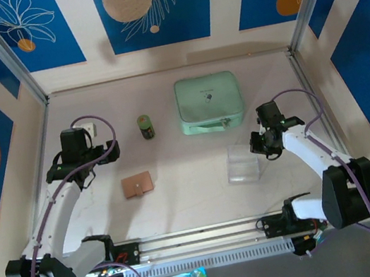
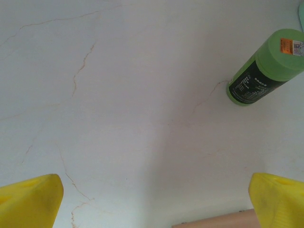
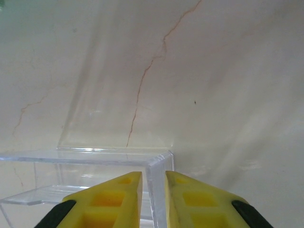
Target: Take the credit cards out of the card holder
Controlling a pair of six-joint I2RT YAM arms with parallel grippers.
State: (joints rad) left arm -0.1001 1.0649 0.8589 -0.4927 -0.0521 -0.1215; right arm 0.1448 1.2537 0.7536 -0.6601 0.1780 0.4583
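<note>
A small flat tan leather-like card holder lies closed on the pale marble-patterned table, left of centre and nearer the arm bases than the far wall. No gripper touches it.

The left gripper hangs above the table just left of and beyond the card holder, its yellow fingers spread wide apart with nothing between them. In the left wrist view a thin tan strip at the bottom edge, just inside the right finger, is probably the card holder's far edge, though too little shows to be sure. A green cylindrical bottle with a dark label stands upright ahead and to the right, well apart from the fingers; from above it sits between the left gripper and a mint-green zip case near the far wall.

The right gripper is at the far right corner of a clear rectangular plastic box that stands right of centre. In the right wrist view its yellow fingers are drawn almost together, still closing, with the box's thin transparent wall seen through the narrow slit between them. The box is well apart from the card holder.
</note>
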